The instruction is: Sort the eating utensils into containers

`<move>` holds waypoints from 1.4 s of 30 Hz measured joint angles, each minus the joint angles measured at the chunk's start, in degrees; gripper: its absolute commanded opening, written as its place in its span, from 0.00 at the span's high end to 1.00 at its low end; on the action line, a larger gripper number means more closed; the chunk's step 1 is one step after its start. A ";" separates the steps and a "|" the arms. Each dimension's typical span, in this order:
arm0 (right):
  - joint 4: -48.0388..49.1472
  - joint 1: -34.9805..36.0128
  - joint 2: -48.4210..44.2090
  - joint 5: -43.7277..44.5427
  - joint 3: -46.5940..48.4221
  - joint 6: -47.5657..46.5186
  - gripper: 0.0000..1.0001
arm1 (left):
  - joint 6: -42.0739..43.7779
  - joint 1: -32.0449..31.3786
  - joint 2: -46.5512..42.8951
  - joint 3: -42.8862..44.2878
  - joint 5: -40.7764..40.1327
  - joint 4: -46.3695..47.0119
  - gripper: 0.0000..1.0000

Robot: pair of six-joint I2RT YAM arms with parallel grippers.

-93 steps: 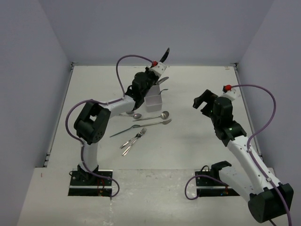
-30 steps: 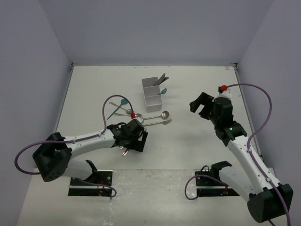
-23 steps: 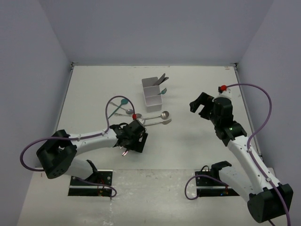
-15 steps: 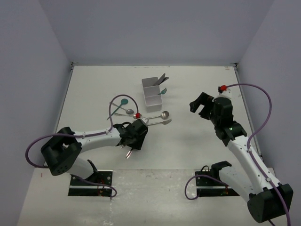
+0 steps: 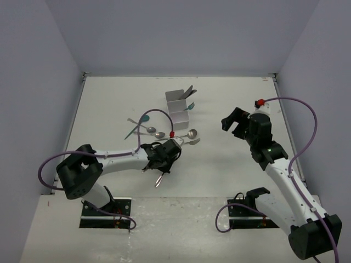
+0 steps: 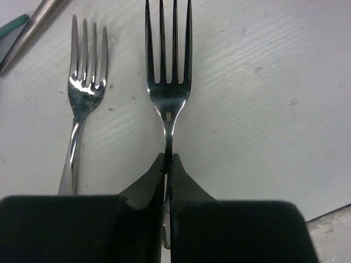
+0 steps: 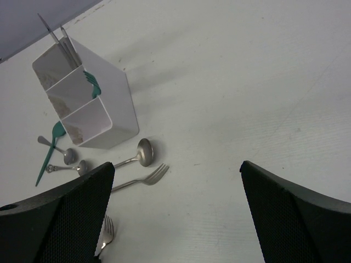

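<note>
Pinching one fork [image 6: 168, 94], left gripper [image 6: 168, 160] neighbours one loose fork [image 6: 82, 97]; right gripper [image 7: 178, 165] gapes.

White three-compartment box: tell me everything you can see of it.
The white rectangular box looks like thin plastic, open-topped, split by two walls into three compartments in a row. It stands upright on the pale table, back-centre in the top view. The compartment farthest from the right wrist camera holds slim silver utensils sticking past the rim; a teal plastic fork pokes over the rim by the next divider. The nearest compartment looks empty. Only the table touches it outside.
</note>
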 measured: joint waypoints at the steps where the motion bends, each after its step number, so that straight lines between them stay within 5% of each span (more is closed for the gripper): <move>1: 0.00 0.00 -0.26 0.00 -0.04 0.02 0.01 | 0.61 -0.87 -0.31 0.52 -0.33 -0.13 1.00; 5: 0.24 0.00 -2.62 0.04 -0.85 0.07 0.01 | 4.15 -3.58 -4.04 2.67 -3.04 1.36 1.00; 11: 2.16 0.00 -9.07 0.00 -5.73 0.66 0.01 | 18.67 -2.84 -9.40 2.84 -9.99 23.89 1.00; 19: 2.99 0.00 -8.00 -0.13 -6.32 1.03 0.01 | 35.32 12.24 2.51 13.42 -1.36 42.75 1.00; 29: 3.58 0.00 -3.37 3.10 -4.90 2.69 0.01 | 45.70 21.05 15.43 27.67 11.23 45.59 1.00; 42: 4.26 0.00 1.46 5.68 -2.08 3.43 0.01 | 44.72 23.80 16.68 25.66 22.60 48.24 1.00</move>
